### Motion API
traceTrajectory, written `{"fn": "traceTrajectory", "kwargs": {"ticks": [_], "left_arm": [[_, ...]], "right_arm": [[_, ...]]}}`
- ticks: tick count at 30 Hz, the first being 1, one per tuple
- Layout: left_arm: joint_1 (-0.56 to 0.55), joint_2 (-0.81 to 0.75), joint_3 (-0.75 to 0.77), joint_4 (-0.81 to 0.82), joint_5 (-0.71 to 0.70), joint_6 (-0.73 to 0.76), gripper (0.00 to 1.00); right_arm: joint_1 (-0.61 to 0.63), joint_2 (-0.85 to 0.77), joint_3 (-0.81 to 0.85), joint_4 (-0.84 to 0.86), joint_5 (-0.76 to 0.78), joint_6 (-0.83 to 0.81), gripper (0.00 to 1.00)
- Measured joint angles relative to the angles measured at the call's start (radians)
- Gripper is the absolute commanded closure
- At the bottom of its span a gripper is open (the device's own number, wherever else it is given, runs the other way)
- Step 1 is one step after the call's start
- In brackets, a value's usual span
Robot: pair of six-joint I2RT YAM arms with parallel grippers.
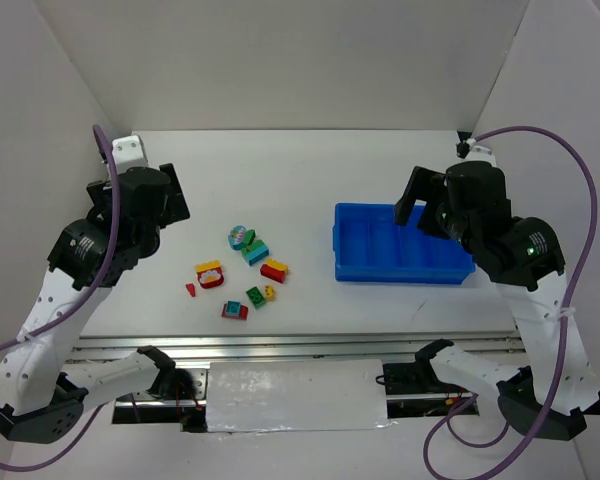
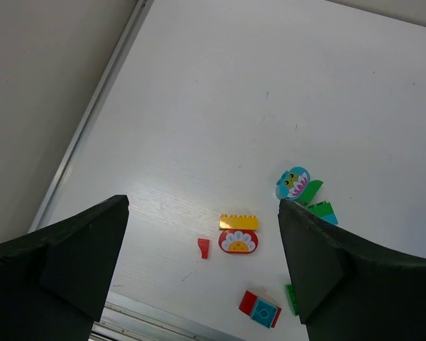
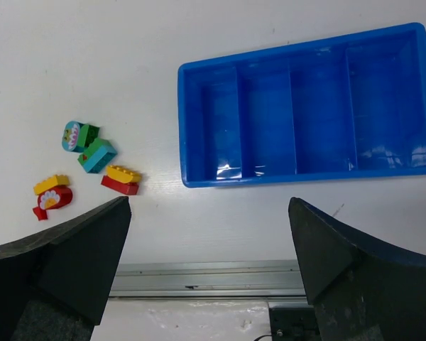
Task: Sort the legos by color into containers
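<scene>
Several legos lie loose on the white table left of centre: a teal round piece, a teal-green brick, a red-yellow brick, a yellow brick on a red flower piece, a tiny red piece, a green-yellow pair and a red-teal brick. The blue tray sits at the right, and its four compartments are bare. My left gripper is open and empty, high above the legos. My right gripper is open and empty above the tray's near edge.
White walls close in the table on the left, back and right. A metal rail runs along the near edge. Purple cables loop off both arms. Bare table lies between the legos and the tray.
</scene>
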State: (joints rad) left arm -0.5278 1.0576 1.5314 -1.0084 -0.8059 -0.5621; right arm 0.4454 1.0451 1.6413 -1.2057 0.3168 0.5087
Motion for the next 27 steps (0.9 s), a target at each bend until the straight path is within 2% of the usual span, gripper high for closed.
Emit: {"fn": "traceTrajectory", "kwargs": {"ticks": [6,13,18,22,27], "left_arm": [[0.0,0.001,0.0,-0.003,0.012,-0.021,0.0],[0.0,0.021,0.0,-0.01,0.047,-0.023,0.01],[0.0,0.073,0.0,-0.016,0.118,-0.05,0.01],[0.0,0.101,0.0,-0.042,0.164,-0.089,0.0],[0.0,0.063,-0.033,-0.039,0.241,-0.129,0.0]], "right_arm": [[0.0,0.003,0.0,0.007,-0.008,-0.012,0.0],[0.034,0.071,-0.032,0.076,-0.136,-0.09,0.0],[0.183,0.304,-0.032,0.172,-0.164,-0.142,0.02],[0.229,0.555,-0.031,0.266,-0.209,-0.192,0.1],[0.28,0.835,0.058,0.292,-0.218,-0.273,0.13]]}}
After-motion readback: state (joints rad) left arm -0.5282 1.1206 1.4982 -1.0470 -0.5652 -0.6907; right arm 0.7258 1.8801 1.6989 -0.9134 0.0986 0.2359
